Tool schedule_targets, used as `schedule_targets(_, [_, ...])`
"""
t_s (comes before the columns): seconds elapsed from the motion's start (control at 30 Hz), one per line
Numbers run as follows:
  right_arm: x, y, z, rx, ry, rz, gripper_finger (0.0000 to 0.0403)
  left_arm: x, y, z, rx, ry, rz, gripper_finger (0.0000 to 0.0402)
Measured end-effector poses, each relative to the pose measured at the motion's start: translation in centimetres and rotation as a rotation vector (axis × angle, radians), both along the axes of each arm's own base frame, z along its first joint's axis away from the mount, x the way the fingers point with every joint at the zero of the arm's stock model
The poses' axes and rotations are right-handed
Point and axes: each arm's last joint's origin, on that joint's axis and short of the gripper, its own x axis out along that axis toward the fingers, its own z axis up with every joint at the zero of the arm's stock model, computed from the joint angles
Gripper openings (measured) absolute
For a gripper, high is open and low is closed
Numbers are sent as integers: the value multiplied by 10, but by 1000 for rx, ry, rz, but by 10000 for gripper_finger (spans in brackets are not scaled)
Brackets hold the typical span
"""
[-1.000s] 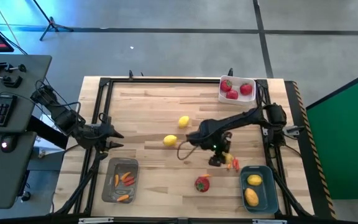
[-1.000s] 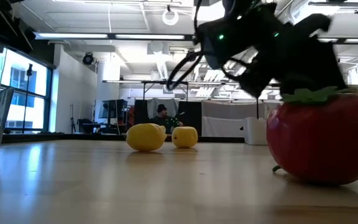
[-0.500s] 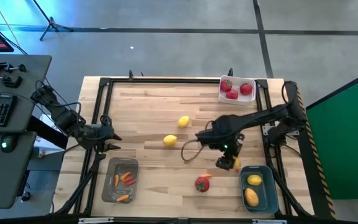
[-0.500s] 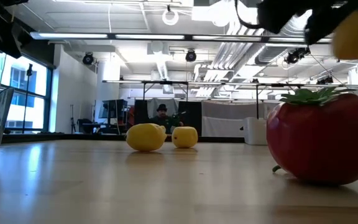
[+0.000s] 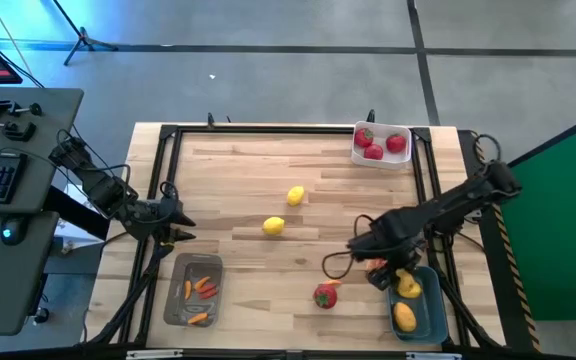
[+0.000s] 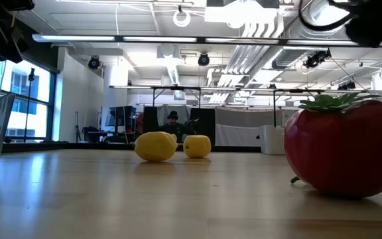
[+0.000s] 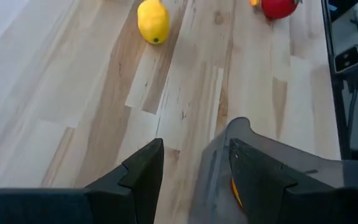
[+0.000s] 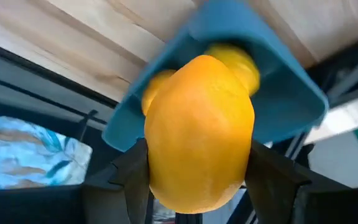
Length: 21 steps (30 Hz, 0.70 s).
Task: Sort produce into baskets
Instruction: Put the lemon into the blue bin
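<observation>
Right wrist view fills with one lemon (image 8: 199, 134), clamped between the right gripper's (image 8: 197, 171) two dark fingers (image 8: 132, 168), which press on its opposite sides. Just beyond it sits the blue basket (image 8: 288, 99), with two more lemons inside showing past the held one. From above, the right gripper (image 5: 386, 272) hangs over the near-table edge of the blue basket (image 5: 430, 318), and the lemon it holds is mostly hidden under the claw there.

Taking the blue basket as the landmark: a red fruit with a green top (image 5: 325, 295) lies on the table (image 5: 238, 165) just beside the basket, on the side toward the left arm. Two loose lemons lie farther off on that same side, one (image 5: 274, 226) nearer and one (image 5: 295, 195) beyond it. The white basket (image 5: 402, 158) with three red fruits stands well apart from the blue one, along the same table edge at the far corner. The grey tray (image 5: 176, 300) with orange-red peppers sits across the table from the blue basket.

The left gripper (image 5: 181, 226) waits by the grey tray's end, its fingers (image 7: 142, 171) standing apart and holding nothing; the tray's rim (image 7: 241, 127) shows right by them.

In the low view the red fruit (image 6: 343, 149) sits close and large, with the two lemons (image 6: 156, 146) behind it.
</observation>
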Motion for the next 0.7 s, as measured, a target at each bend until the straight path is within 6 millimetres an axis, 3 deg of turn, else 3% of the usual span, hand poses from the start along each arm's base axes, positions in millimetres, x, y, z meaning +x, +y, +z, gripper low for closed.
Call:
schedule_targets(0.2, [-24,-9,-6,-39,-27,-78,197,0,0,0,-7,5,-10,170])
schedule_targets(0.4, [-39,-17,-41,-73,-48,-55,197,0,1,0,17,-15,17,170])
schedule_targets(0.53, [-36,-16,-54,-51,-89,-106,197,1,1,1,10,-31,59,170])
schedule_targets(0.7, [-34,-15,-54,-48,-105,-108,197,1,0,1,-27,-13,49,170])
